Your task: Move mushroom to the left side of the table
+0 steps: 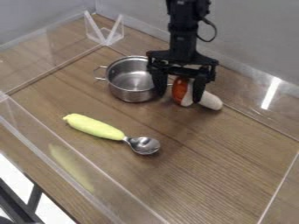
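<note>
The mushroom [183, 89] lies on its side on the brown table [222, 149], just right of the steel pot. Its orange cap sits between my fingers and its cream stem [211, 101] pokes out to the right past the right finger. My gripper [181, 95] hangs straight down over it, open, with one black finger [163, 87] on each side of the cap. I cannot tell whether either finger touches the cap.
A steel pot [133, 80] stands close to the left of the gripper. A metal spoon with a yellow handle [108, 132] lies nearer the front. Low clear acrylic walls [47, 166] border the table, and a clear acrylic bracket [105, 33] sits at the back.
</note>
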You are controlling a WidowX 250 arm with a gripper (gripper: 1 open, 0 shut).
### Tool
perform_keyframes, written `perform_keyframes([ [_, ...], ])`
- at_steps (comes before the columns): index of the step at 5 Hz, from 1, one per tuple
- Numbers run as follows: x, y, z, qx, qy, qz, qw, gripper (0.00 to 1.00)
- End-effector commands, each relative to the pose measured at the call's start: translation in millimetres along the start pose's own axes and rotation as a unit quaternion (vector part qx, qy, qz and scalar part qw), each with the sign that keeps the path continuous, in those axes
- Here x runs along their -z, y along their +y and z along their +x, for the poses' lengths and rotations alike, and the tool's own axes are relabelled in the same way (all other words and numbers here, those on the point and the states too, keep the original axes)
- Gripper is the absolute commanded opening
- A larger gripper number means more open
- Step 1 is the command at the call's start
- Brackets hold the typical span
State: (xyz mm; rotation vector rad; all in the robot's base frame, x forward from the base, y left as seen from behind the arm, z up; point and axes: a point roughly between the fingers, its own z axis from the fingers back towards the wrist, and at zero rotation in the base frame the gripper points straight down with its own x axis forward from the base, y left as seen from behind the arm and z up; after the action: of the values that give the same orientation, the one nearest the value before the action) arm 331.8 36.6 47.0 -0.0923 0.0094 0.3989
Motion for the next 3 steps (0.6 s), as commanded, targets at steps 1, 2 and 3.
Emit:
perform_keyframes([
  [1,-7.9,-7.1,6.3,-0.052,-0.032,-0.01,0.9981,1.0],
  [2,0.6,-12.3,8.8,-0.106,-0.036,-0.011,0.9937,0.0],
  [3,1.7,-14.4,10.9,-0.154,-0.042,-0.01,0.9871,0.0],
])
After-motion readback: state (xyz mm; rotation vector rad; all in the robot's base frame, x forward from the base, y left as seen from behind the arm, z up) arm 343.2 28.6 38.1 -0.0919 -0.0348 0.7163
